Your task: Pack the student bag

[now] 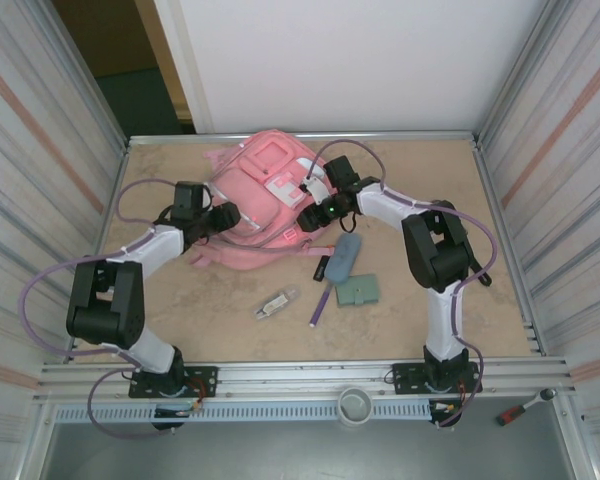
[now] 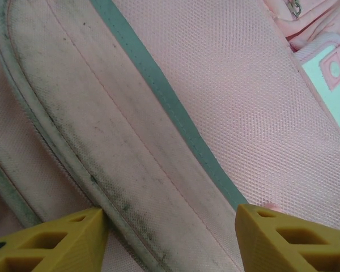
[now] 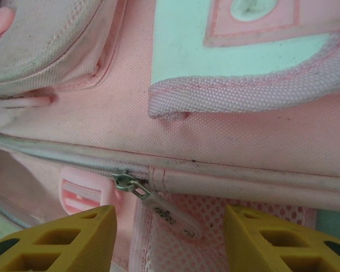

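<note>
The student bag (image 1: 265, 200), a large pink backpack, lies flat at the back middle of the table. My left gripper (image 1: 230, 215) is against its left side. In the left wrist view the gripper (image 2: 170, 241) is open. A dirty pink padded band (image 2: 119, 164) with a grey-green edge runs between its yellow fingertips (image 2: 56, 243). My right gripper (image 1: 315, 210) is at the bag's right side. It (image 3: 170, 232) is open, and a pale zip pull (image 3: 173, 215) hangs from a metal slider (image 3: 124, 182) between its fingers, over pink mesh. Nothing is clamped.
In front of the bag lie a grey-blue pouch (image 1: 346, 256), a small green case (image 1: 357, 291), a purple pen (image 1: 320, 307), a short dark item (image 1: 321, 268) and a small clear object (image 1: 276, 303). Metal walls bound the table on both sides.
</note>
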